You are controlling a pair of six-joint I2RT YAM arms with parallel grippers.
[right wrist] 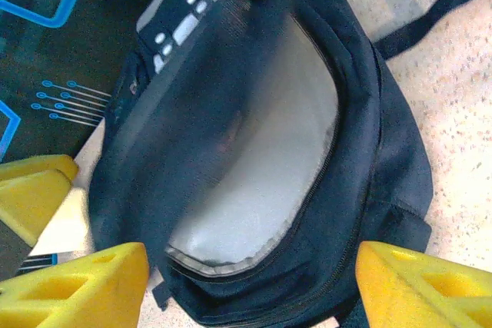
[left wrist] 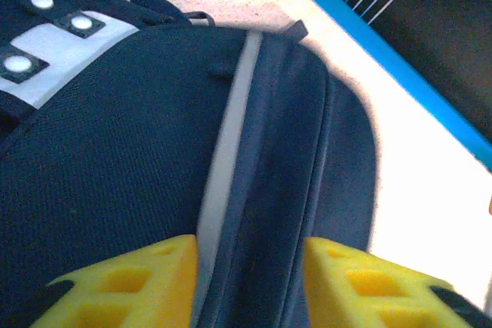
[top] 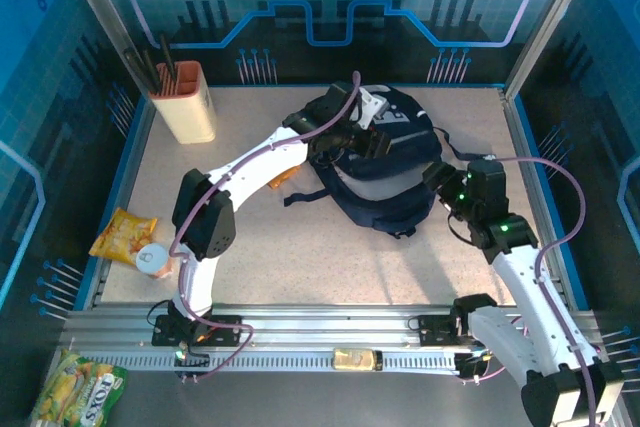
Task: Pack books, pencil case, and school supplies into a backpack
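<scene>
Both jaws apart, left arm [top: 250, 162] stretched far forward, right arm [top: 530, 282] bent inward.

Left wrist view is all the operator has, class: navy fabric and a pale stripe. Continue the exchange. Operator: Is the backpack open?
Observer: Yes, the right wrist view shows the backpack unzipped, its pale lining exposed.
Operator: Where is the right tool?
Observer: The right tool is open, facing that opening from the right.
Operator: What else is on the table?
Observer: A beige pencil holder stands in the far-left corner.
</scene>
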